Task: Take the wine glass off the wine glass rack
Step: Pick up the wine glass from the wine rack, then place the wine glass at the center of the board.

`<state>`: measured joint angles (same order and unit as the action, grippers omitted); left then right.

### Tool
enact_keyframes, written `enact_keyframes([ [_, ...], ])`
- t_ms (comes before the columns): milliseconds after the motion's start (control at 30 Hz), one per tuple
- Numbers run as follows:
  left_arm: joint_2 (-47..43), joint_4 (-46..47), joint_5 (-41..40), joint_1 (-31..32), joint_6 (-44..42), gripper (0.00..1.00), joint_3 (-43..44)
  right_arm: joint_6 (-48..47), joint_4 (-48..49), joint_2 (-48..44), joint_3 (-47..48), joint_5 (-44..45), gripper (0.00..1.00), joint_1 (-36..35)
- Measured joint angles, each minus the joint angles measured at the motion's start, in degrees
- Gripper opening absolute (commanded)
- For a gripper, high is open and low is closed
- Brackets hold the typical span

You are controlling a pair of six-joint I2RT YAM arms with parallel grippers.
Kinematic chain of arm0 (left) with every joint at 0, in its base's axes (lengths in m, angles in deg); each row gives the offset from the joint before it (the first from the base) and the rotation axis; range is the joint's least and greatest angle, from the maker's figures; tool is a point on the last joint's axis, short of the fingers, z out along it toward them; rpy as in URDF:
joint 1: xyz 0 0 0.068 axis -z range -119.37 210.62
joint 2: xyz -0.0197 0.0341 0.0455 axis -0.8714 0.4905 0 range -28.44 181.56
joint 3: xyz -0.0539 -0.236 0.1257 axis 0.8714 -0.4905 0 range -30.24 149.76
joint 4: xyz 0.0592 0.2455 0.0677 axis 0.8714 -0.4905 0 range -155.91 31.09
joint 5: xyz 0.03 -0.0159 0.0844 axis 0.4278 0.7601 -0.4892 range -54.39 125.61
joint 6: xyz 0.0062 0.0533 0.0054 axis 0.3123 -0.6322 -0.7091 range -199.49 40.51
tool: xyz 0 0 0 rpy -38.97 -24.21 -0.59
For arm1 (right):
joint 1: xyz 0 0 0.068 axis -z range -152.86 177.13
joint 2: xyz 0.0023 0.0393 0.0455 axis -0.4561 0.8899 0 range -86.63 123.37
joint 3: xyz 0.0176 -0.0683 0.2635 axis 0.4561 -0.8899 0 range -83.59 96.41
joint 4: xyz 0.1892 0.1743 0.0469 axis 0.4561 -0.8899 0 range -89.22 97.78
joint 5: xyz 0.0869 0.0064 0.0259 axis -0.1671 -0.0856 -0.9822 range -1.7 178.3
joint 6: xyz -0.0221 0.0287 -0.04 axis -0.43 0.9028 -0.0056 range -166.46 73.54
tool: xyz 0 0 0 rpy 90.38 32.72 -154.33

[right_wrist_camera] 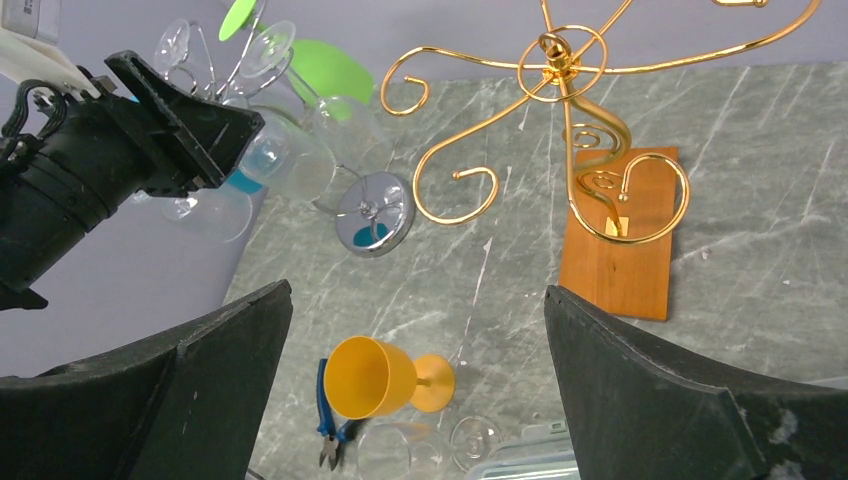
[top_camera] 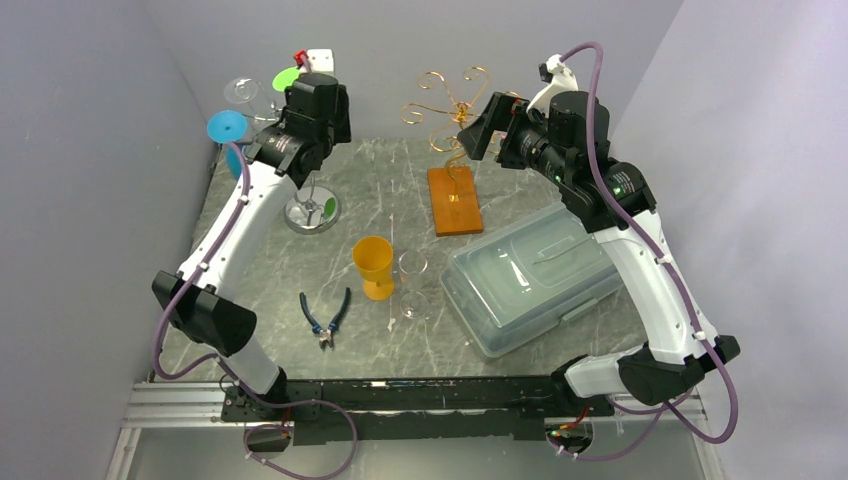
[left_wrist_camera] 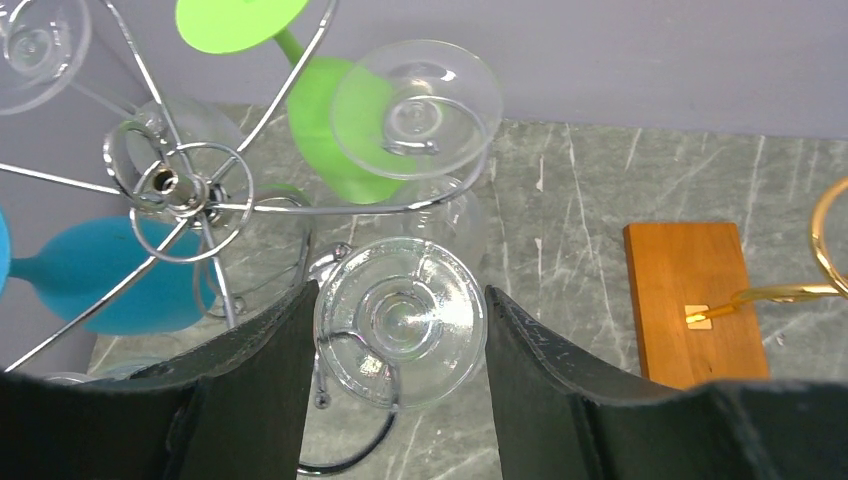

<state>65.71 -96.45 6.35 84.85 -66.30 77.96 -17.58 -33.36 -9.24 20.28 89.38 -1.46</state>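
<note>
A clear wine glass (left_wrist_camera: 420, 330) hangs upside down on the silver wire wine glass rack (left_wrist_camera: 185, 190). Its round foot faces the left wrist camera. My left gripper (left_wrist_camera: 398, 295) is shut on that foot, one finger touching each side of its rim. A curl of the rack's wire shows through the foot, beside the stem. The rack's shiny round base (top_camera: 312, 212) stands at the table's back left. My right gripper (right_wrist_camera: 417, 292) hovers open and holds nothing, high above the table beside the golden rack (top_camera: 445, 100).
Green (left_wrist_camera: 330, 130), blue (left_wrist_camera: 100, 275) and another clear glass (left_wrist_camera: 415, 110) hang on the silver rack. The golden rack's wooden base (top_camera: 455, 200) is mid-back. A yellow goblet (top_camera: 374, 265), a clear glass (top_camera: 413, 265), blue pliers (top_camera: 325, 315) and a lidded plastic box (top_camera: 535, 280) sit nearer.
</note>
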Motion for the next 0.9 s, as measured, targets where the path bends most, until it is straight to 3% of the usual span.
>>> enact_keyframes([
  [467, -0.09, -2.1, 1.51, 4.02, 1.62, 0.15, 0.04, 0.24, 0.33, -0.09, -0.61, -0.11, 1.0, 0.0],
  [900, -3.98, -10.1, 12.24, 4.26, 10.32, 0.14, 4.11, 4.22, 6.4, -2.08, -9.27, -3.58, 0.99, -2.89],
])
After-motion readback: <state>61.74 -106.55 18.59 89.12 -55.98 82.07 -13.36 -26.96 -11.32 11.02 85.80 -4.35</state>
